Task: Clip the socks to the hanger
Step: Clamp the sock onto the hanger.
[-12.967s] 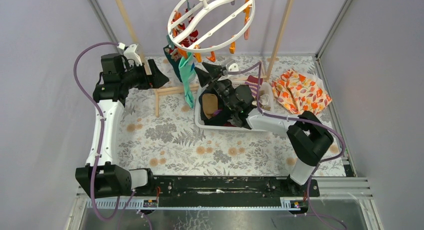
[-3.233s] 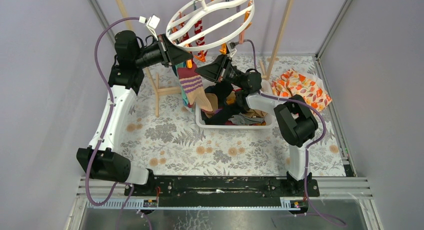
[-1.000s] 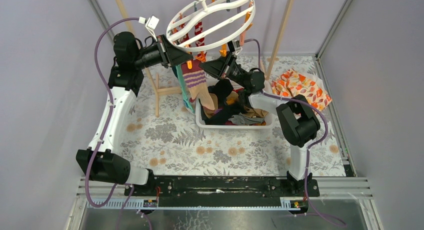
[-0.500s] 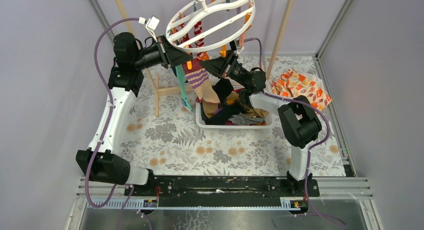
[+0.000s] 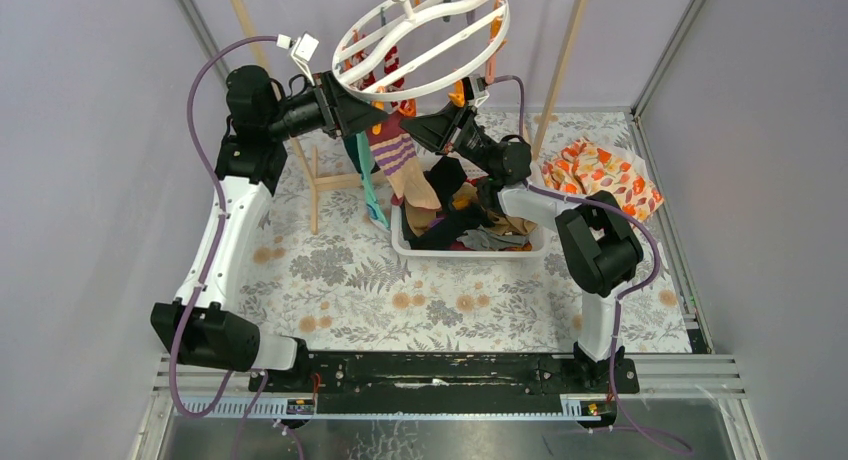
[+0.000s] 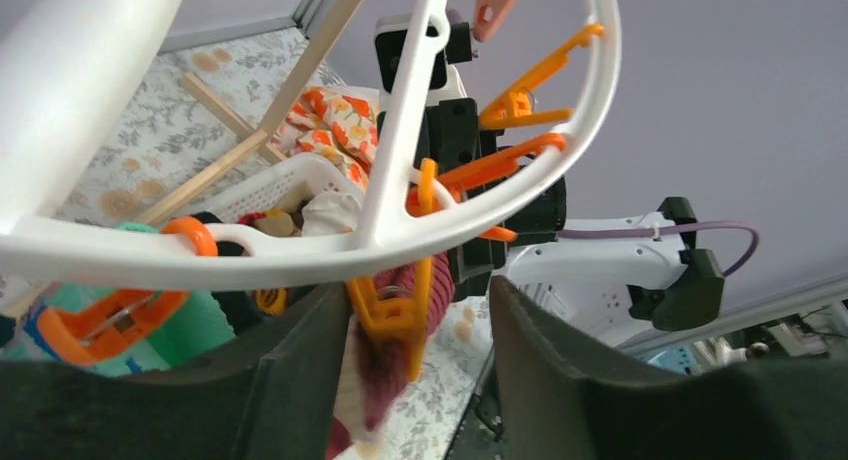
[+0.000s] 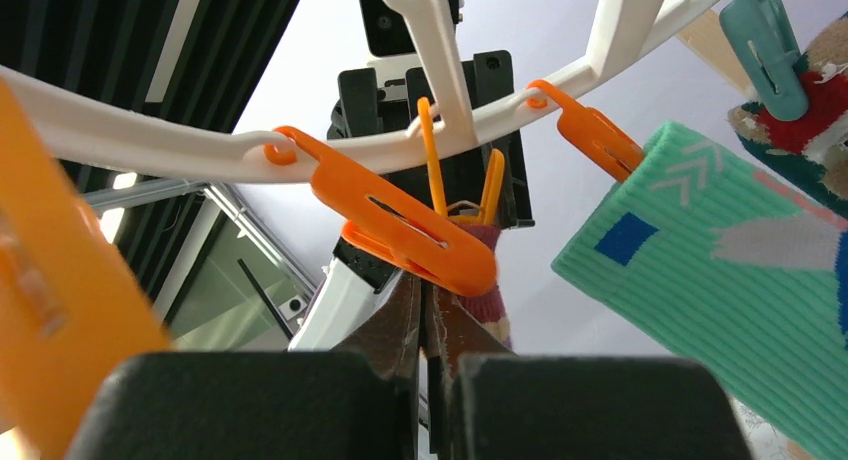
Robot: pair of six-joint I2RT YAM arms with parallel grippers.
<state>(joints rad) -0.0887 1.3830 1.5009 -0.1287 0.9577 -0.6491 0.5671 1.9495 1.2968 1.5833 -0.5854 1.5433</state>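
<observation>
Under the near rim of the hanger [image 6: 280, 265], the maroon striped sock [image 5: 398, 158] is hanging by its cuff at an orange clip [image 6: 385, 315]. Its toe is trailing over the left end of the white basket [image 5: 470, 250], where the remaining socks [image 5: 480, 225] are lying in a heap. The left gripper [image 6: 415, 300] is reaching in from the left with its fingers standing wide apart, one on either side of that clip; whether they are touching it cannot be told. The right gripper [image 7: 428, 300] is pointing up at the same clip from the opposite side, fingers pressed together to a thin slit. The cuff is sitting just beyond the tips, and whether any fabric is being pinched cannot be told. A teal sock [image 7: 720, 280] is hanging from a neighbouring clip. Compared with thirteen seconds ago, both arms are now raised to the ring instead of sitting low, and the maroon sock is out of the basket. Against three seconds ago, it is hanging slightly higher and further right, with the right gripper closer under the rim.
</observation>
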